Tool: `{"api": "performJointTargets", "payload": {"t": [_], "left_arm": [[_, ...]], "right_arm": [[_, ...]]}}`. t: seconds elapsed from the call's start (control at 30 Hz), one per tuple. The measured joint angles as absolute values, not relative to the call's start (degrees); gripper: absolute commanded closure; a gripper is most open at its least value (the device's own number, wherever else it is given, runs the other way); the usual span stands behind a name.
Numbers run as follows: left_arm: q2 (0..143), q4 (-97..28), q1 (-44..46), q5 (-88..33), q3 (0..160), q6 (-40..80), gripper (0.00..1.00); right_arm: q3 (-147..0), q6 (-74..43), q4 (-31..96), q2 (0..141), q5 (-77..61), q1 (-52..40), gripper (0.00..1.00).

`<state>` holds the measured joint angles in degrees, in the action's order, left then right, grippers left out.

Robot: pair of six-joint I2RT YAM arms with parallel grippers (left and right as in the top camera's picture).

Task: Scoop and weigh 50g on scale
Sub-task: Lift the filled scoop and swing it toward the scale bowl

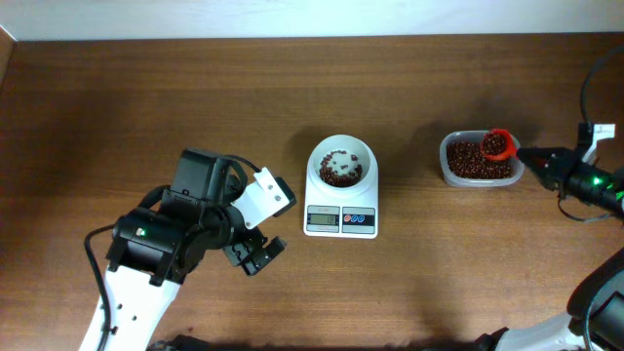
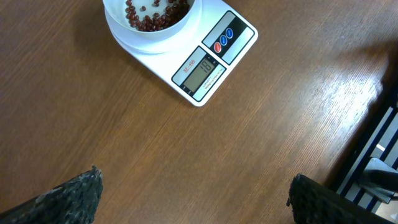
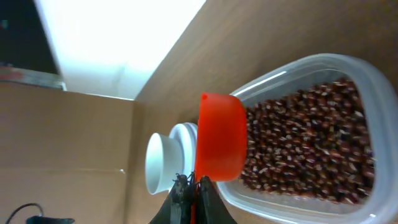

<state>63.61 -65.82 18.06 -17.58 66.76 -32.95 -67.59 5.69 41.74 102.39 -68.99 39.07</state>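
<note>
The overhead camera looked straight down from far off, taking in the whole brown tabletop, both arms, the scale and the clear tub. The left wrist camera looked steeply down from nearer, the left claw at its bottom edge, and shared the scale with the overhead view. The right wrist camera sat very close and rolled sideways, looking past the right claw along the orange scoop over the tub; the scale's white bowl showed beyond.

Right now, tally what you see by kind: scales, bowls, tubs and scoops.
scale: 1
bowl: 1
tub: 1
scoop: 1
Total: 4
</note>
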Motion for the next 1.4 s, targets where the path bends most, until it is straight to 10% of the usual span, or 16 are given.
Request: {"api": "performJointTargets", "payload": {"t": [1.4], "left_arm": [[63.6, -65.8, 18.1, -17.6, 66.8, -33.0, 0.01]], "right_arm": [[-67.4, -5.0, 28.8, 102.4, -79.0, 5.6, 0.96]]}}
